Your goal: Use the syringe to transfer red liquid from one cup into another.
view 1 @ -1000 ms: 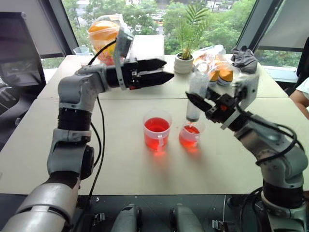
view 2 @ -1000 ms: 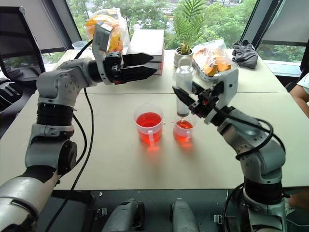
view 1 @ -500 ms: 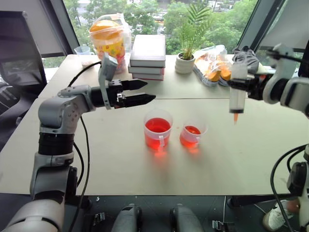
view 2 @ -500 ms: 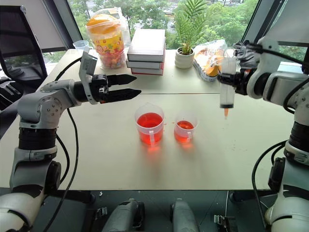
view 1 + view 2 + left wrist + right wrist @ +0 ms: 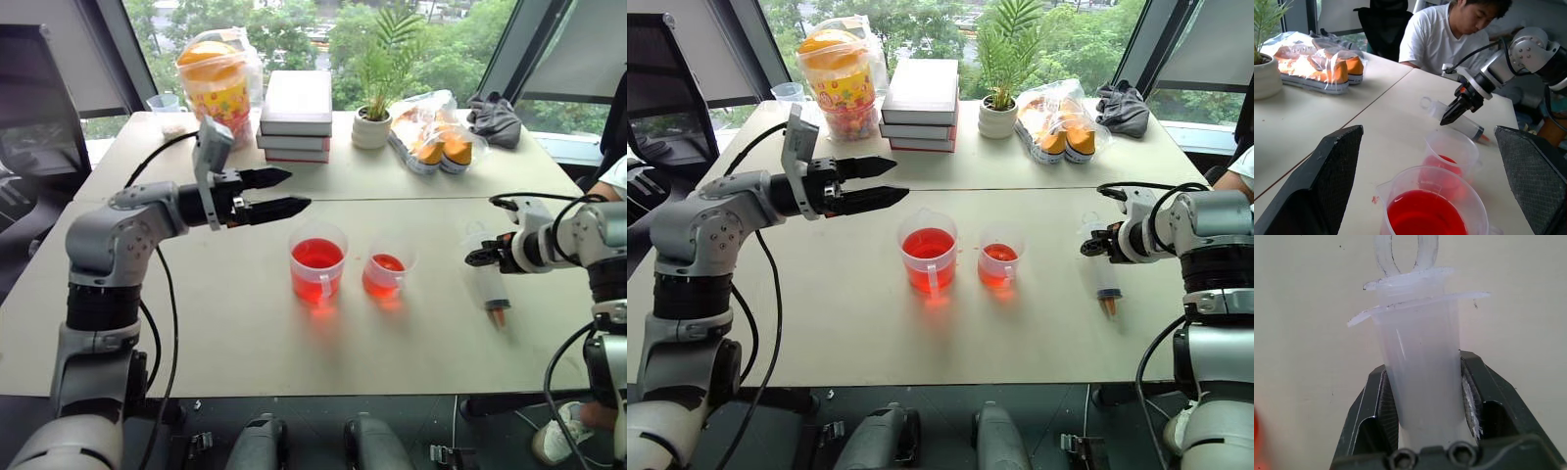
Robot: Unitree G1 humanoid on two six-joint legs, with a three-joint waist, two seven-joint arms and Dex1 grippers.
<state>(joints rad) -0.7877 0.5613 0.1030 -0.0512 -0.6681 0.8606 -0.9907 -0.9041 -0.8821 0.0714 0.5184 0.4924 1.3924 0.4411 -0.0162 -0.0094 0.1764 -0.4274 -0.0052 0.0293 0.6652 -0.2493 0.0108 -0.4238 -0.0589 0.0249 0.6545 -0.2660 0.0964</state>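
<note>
The syringe (image 5: 1106, 285) now lies on the counter (image 5: 823, 323) near its right edge, between the right claw's (image 5: 1422, 396) fingers, no longer above the cups. The left claw (image 5: 284, 192) hovers wide open, empty, lower than before.

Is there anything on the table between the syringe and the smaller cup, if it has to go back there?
Nothing visible. The syringe lies on the table at the right gripper, its orange tip toward the near edge. The stretch of tabletop between it and the smaller cup is bare; the larger cup stands on that cup's far side.
</note>
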